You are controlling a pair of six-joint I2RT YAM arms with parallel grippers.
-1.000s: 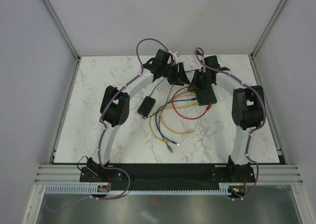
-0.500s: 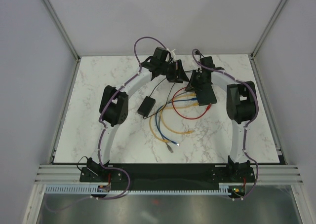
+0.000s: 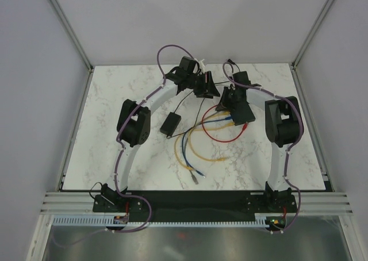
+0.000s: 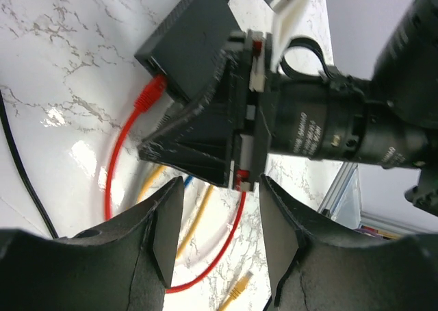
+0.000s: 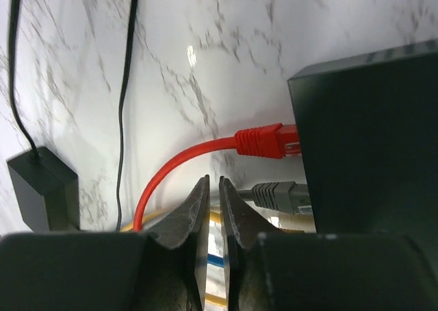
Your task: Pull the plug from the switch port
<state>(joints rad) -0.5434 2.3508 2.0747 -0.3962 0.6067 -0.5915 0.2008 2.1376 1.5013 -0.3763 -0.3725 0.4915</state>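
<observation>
- Right claw (image 5: 217, 203) nearly closed, nothing seen between; grey plug (image 5: 275, 195) and red plug (image 5: 263, 141) just beside, pointing left from the switch (image 5: 369, 140)
- Left claw (image 4: 215, 237) apart, empty, farther off

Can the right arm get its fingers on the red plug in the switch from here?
Probably yes: the red plug sits exposed at the switch edge, just ahead of the right fingers, nothing between. Those fingers are nearly closed and must open first; the grey plug crowds it.

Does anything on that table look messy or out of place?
The red cable, yellow cable and blue cable sprawl in overlapping loops across the marble table, some ends plugged into nothing. The red plug sits in the switch. Nothing looks broken or spilled.
</observation>
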